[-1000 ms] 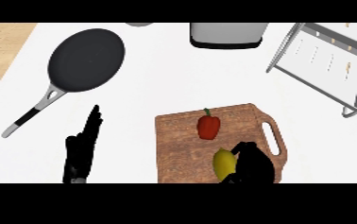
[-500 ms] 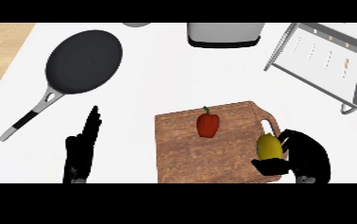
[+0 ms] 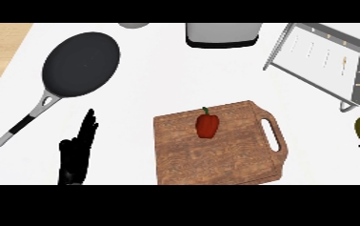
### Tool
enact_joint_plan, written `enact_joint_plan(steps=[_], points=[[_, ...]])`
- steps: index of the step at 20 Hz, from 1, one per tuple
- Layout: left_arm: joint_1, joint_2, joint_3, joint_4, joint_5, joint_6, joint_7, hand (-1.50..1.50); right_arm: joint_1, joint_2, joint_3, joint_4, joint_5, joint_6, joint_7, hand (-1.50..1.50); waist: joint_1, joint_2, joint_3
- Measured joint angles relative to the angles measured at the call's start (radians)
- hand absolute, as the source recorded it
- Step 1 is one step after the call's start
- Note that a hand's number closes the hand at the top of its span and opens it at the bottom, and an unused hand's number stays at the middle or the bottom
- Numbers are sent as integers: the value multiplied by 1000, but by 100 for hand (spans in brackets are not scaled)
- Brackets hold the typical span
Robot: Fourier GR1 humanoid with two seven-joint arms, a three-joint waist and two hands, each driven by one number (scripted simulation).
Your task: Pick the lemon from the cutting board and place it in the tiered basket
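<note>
Fingers straight and pressed together, the left hand rests upright at the worktop's front-left edge, in front of the pan. Bare worktop lies between board and basket. Only a sliver of lemon shows at the right edge, off the board; its axis and the right hand's grip cannot be told.

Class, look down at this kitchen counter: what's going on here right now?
A robot is taking a lemon to the tiered basket. The lemon is off the cutting board, just showing at the view's right edge, below the basket and not yet in it. The right hand is out of view. A red pepper lies on the board. The left hand rests open at lower left.
</note>
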Motion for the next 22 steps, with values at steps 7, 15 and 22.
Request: enact_joint_plan(steps=[7, 15, 22], points=[[7, -7, -3, 4, -12, 2, -19, 0, -12, -132, -327, -61, -233, 67, -100, 150, 3, -2, -2], [-20, 2, 20, 23, -6, -40, -16, 0, -82, -275, -492, -48, -291, 168, -86, 150, 29, 4, -2], [-29, -26, 8, 24, -31, -43, -18, 0, -270, -362, -422, 85, -271, 162, -19, 150, 46, 7, -2]])
